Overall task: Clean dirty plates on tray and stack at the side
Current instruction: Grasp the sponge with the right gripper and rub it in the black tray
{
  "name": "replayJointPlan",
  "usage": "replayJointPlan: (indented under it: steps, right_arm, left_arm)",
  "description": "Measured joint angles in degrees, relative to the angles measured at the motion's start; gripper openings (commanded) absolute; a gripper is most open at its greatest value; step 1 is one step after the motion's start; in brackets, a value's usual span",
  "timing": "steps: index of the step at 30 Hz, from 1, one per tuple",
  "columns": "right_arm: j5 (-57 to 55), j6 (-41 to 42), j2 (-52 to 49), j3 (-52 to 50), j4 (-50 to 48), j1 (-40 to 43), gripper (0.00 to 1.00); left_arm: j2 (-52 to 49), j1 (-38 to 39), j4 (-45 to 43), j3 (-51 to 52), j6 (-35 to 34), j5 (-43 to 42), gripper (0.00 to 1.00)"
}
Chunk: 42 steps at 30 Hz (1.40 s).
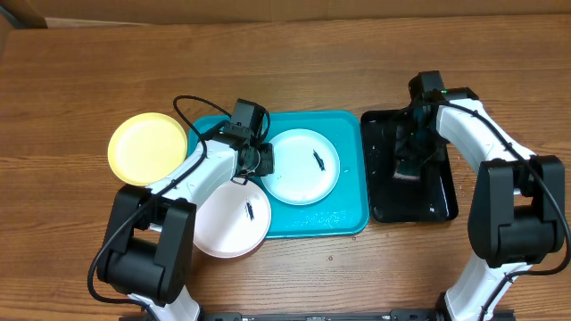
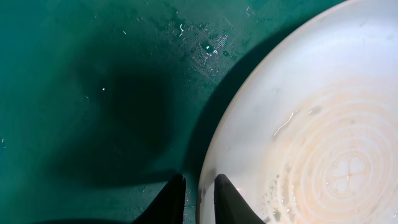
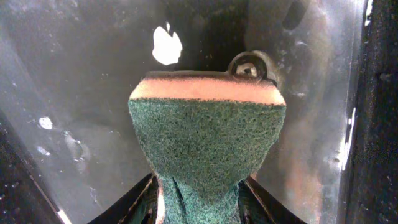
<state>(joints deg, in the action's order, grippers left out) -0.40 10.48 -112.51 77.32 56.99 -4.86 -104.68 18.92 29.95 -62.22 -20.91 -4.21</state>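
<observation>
Wood table point(image 1: 268, 53), turquoise tray point(image 1: 350, 210) | left fingers point(image 2: 171, 202) straddle plate point(image 2: 311, 124) rim | right fingers point(image 3: 127, 211) clamp sponge point(image 3: 205, 137)

Both arms are built alike, with smooth white shells over the long links and chunky matte-black housings at the joints and the near base blocks. On the left arm point(image 1: 201, 174) a thin black cable point(image 1: 189, 103) loops out by the wrist and runs back along the white link. The right arm point(image 1: 477, 134) has a small green light point(image 1: 440, 90) on its black far end. The left gripper point(image 2: 199, 183) ends in two dark, glossy fingers point(image 2: 171, 199) that taper to blunt points. The right gripper point(image 3: 199, 208) has black, flat-sided fingers point(image 3: 127, 208), and only their edges show.
</observation>
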Motion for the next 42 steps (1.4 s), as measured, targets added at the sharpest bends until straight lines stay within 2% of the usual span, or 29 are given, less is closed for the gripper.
replayJointPlan:
  steps: [1,4,9,11,25,29,42]
  right_arm:
    - [0.0,0.0,0.0,0.0,0.0,0.0,0.42]
    - [0.0,-0.3,0.0,0.0,0.0,0.0,0.3]
    - [0.0,0.0,0.0,0.0,0.0,0.0,0.23]
    - [0.0,-0.3,0.0,0.0,0.0,0.0,0.04]
    - [0.7,0.0,0.0,1.4,0.5,0.0,0.04]
    - [1.5,0.0,0.0,4.6,2.3,0.0,0.04]
    - [1.7,-1.4,0.0,5.5,7.0,-0.3,0.04]
  left_arm:
    - [0.0,0.0,0.0,0.0,0.0,0.0,0.19]
    - [0.0,0.0,0.0,0.0,0.0,0.0,0.19]
    - [0.0,0.0,0.0,0.0,0.0,0.0,0.18]
    - [0.0,0.0,0.0,0.0,0.0,0.0,0.18]
    - [0.0,0.0,0.0,0.0,0.0,0.0,0.18]
    - [0.0,0.0,0.0,0.0,-0.2,0.0,0.05]
    - [0.0,0.0,0.0,0.0,-0.5,0.2,0.04]
